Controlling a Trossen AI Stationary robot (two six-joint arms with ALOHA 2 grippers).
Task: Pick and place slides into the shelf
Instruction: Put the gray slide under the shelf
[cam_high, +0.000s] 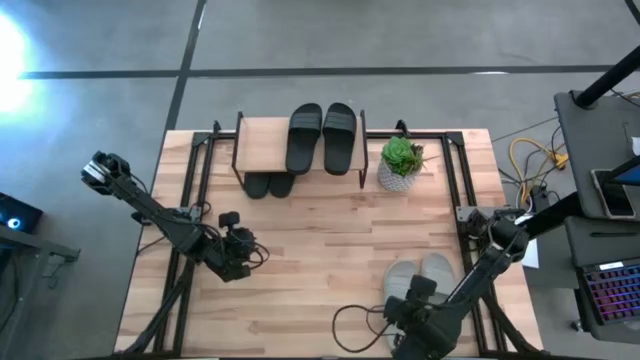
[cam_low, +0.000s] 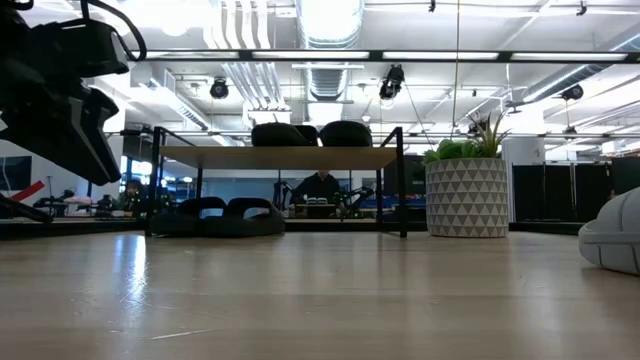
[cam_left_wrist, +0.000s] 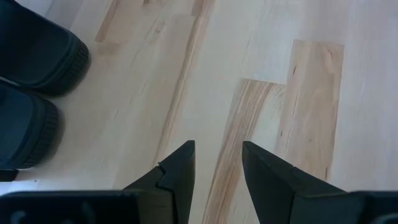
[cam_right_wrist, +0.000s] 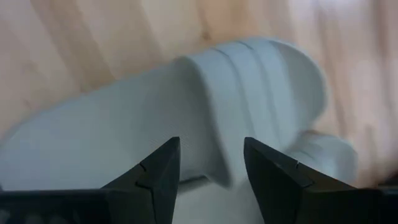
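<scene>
I see the shelf (cam_high: 262, 143), a low rack with a light wooden plank top and thin black frame, at the far edge of the table. One black pair of slides (cam_high: 321, 137) lies flat on its top plank, side by side. A second black pair (cam_high: 269, 184) sits on the lower tier, partly under the plank. The light grey pair (cam_high: 421, 276) lies well apart from the shelf, near the front.

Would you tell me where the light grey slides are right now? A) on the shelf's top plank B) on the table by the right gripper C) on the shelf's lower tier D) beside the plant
B: the light grey slides lie on the table just ahead of the open right gripper, far from the shelf.
</scene>
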